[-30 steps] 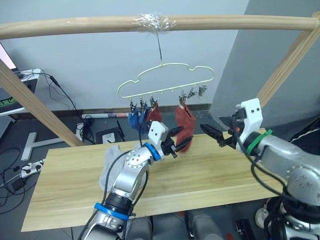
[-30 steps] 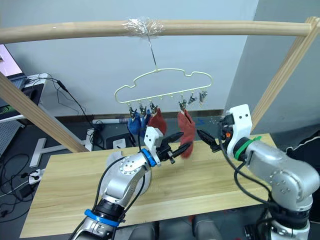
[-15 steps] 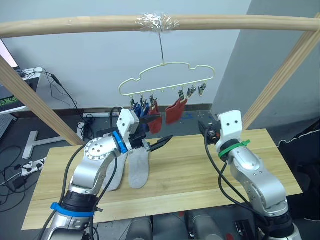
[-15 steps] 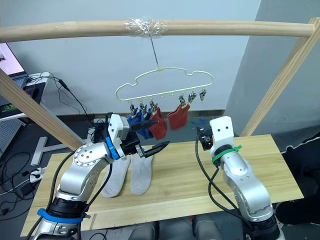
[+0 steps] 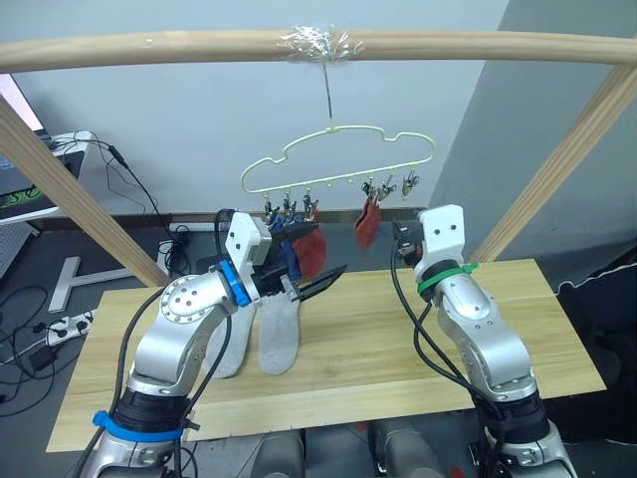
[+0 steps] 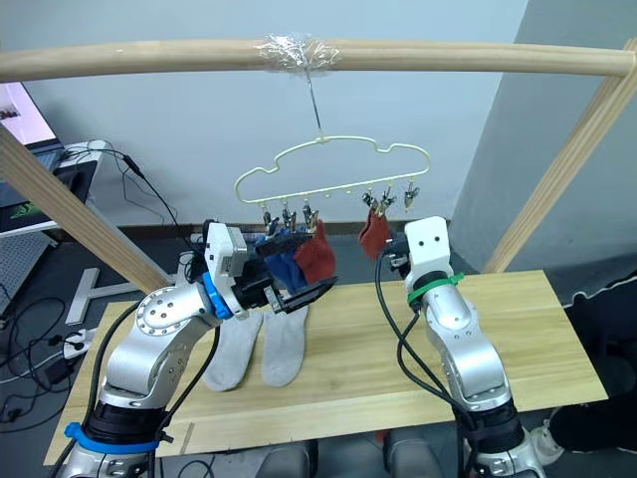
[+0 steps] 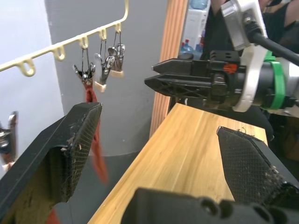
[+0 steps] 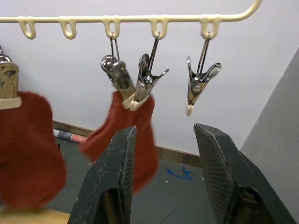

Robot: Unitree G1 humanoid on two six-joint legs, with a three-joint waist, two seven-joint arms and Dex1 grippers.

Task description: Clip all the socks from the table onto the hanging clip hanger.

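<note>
The pale yellow-green clip hanger (image 5: 338, 151) hangs by its hook from the wooden rail. Blue socks (image 5: 285, 249) and a rust red sock (image 5: 312, 249) hang from its left clips. A second red sock (image 5: 366, 224) hangs from a clip (image 8: 135, 88) further right, beside an empty clip (image 8: 198, 86). Two light grey socks (image 5: 279, 334) lie side by side on the table (image 5: 418, 349). My left gripper (image 5: 318, 257) is open above the grey socks, empty. My right gripper (image 8: 164, 131) is raised just under the right clips, its jaws a little apart with nothing between them.
The round wooden rail (image 5: 199, 45) spans overhead, with slanted posts at the left (image 5: 70, 189) and right (image 5: 557, 159). Cables and a power strip (image 5: 60, 324) lie on the floor to the left of the table. The table's right half is bare wood.
My left gripper drew back left from the hanging red sock and opened wide, uncovering the grey socks. My right gripper swung in and up toward the right clips, its jaws narrowing.
</note>
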